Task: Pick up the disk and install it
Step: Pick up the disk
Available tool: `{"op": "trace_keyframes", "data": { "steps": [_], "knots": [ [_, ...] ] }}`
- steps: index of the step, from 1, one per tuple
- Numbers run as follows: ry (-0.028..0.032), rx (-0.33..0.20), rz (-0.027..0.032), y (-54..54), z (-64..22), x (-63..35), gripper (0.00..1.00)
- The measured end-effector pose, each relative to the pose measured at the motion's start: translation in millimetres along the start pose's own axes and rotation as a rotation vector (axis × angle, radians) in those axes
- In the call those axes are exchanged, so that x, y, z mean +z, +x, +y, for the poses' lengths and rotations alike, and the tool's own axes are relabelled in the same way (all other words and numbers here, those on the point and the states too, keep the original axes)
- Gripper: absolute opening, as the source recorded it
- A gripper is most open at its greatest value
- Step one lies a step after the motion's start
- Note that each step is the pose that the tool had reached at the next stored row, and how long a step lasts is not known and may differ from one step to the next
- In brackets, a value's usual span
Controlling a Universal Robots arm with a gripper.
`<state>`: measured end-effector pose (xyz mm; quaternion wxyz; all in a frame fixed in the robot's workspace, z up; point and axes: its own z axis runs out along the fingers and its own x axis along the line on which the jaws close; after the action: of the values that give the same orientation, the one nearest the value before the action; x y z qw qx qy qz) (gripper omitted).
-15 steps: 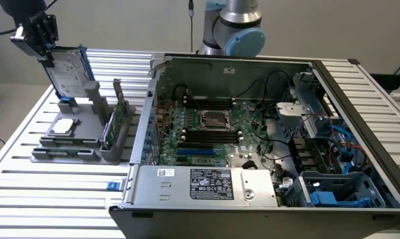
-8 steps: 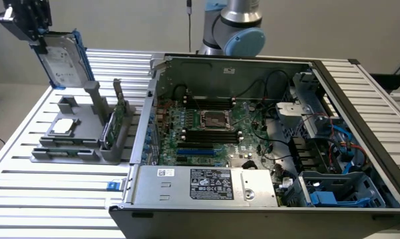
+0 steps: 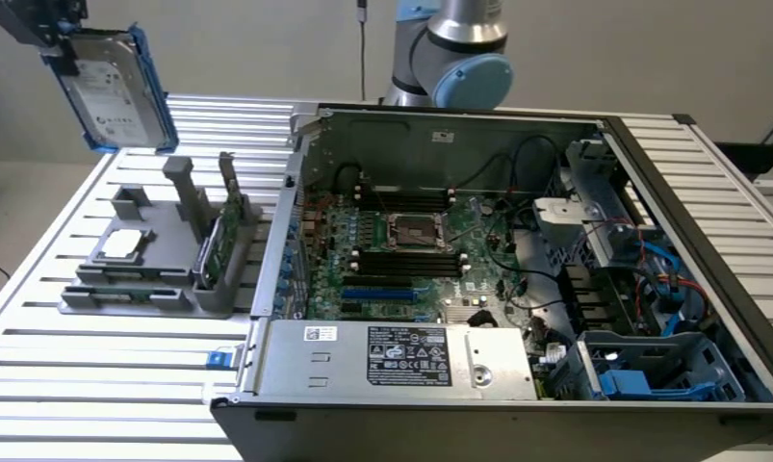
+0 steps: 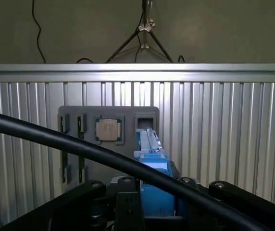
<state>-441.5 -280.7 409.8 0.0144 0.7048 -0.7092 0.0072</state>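
Aloft at the exterior view's left, the disk (image 3: 110, 89) hangs tilted with its label showing, the tool (image 3: 60, 43) clamped tight on its upper end. It is well above the slatted worktop (image 3: 90, 385) and the grey holder (image 3: 155, 231) carrying the processor chip (image 3: 123, 243). The open computer case (image 3: 399, 144) sits just beside that holder.

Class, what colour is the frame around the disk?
Blue; the disk shows best in the exterior view.

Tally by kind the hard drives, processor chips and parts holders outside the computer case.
Silver metal hard drive with blue plastic frame: 1
Small square silver processor chip: 1
Grey plastic parts holder: 1
Total: 3
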Motion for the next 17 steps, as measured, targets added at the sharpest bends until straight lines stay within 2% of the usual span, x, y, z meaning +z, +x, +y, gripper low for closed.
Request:
{"op": "trace_keyframes", "data": {
  "steps": [3,8,17],
  "knots": [
    [0.0000,-0.001,0.0001,0.6,-3.3,-13.7,0.33],
    [-0.0017,-0.002,-0.0001,5.2,-16.2,-36.6,0.33],
    [-0.0105,-0.002,-0.0011,12.6,-54.5,-75.6,0.33]
  ]
}}
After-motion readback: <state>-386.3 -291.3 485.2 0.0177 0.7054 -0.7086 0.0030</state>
